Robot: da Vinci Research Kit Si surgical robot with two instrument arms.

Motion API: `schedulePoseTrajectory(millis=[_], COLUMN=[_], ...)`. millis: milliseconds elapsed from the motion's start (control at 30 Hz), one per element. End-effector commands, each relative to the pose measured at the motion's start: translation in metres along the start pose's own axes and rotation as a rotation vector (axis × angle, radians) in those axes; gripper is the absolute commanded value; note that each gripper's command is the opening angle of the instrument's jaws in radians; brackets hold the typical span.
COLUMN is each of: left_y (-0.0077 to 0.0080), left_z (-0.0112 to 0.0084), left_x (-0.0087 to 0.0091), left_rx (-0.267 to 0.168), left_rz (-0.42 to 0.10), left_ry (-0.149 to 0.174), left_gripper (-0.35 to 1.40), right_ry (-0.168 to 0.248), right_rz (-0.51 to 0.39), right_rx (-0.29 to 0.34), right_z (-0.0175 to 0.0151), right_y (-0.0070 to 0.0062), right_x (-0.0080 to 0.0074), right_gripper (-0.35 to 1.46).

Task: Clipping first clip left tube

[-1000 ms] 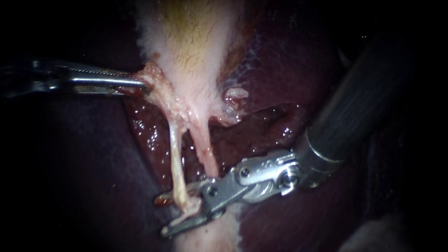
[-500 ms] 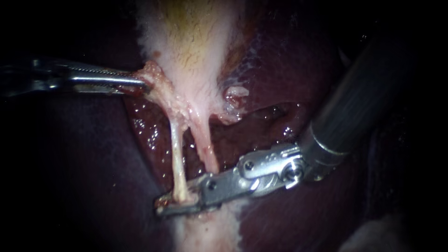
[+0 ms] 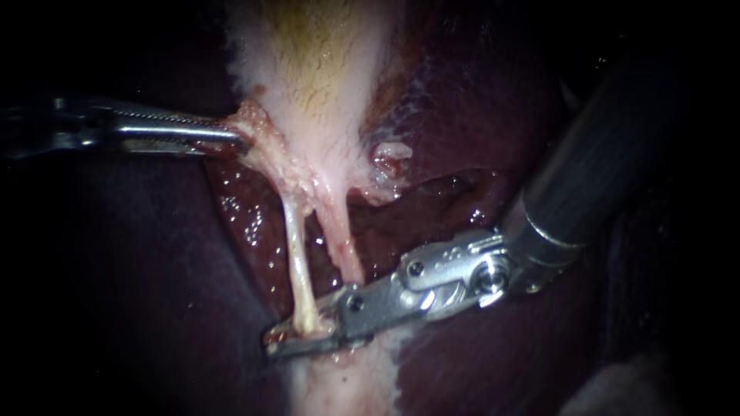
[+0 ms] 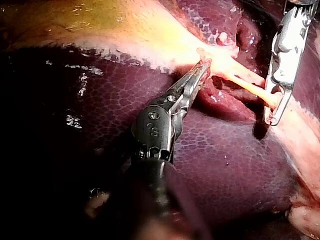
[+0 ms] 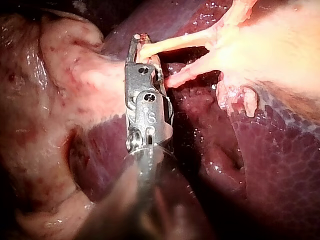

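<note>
Instruments, count: two, each a slender shaft ending in two small metal jaws.
Tubes, count: two pale strands. Both run down from the narrow end of the gallbladder [image 3: 316, 62] and spread apart as they leave it.
Organs, count: one gallbladder, pale with a yellow-green patch, and one liver [image 3: 455, 115], dark purple and wet, lying on both sides of the gallbladder and behind the tubes.
Left tube [image 3: 295, 254]: the thinner, whiter strand, stretched taut from the gallbladder's narrow end down to the right instrument's jaws.
Right tube [image 3: 339, 239]: the pinker strand, just beside the left tube. It leaves the gallbladder at the same narrow end and passes behind the right instrument.
Left instrument [image 3: 240, 141]: level at the left edge of the gallbladder's narrow end. Its ridged jaws are clamped on a fold of pale tissue there.
Right instrument [image 3: 276, 345]: below the gallbladder, at the far end of the left tube. Its jaws are pressed together across that tube, one on each side, as the right wrist view confirms.
Clip: cannot tell whether one sits inside the clamped jaws.
Markings: stamped marks on both instruments' jointed housings, not transcribed.
Pale tissue [image 3: 339, 385]: one band, beyond the right instrument's jaws on the side away from the gallbladder.
</note>
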Motion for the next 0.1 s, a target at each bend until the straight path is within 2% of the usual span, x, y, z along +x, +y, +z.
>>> schedulePoseTrajectory(millis=[33,100], left_y=[0.0000,0.0000], left_z=[0.0000,0.0000], left_x=[0.0000,0.0000], left_rx=[-0.001,-0.001], left_rz=[0.000,0.000], left_ry=[0.000,0.000], left_gripper=[-0.35,-0.35], right_ry=[-0.003,-0.003], right_rz=[0.000,0.006], right_rx=[-0.001,0.000], right_z=[0.0000,-0.0001], right_y=[0.0001,0.0001], right_x=[-0.0001,-0.0001], right_gripper=[-0.35,-0.35])
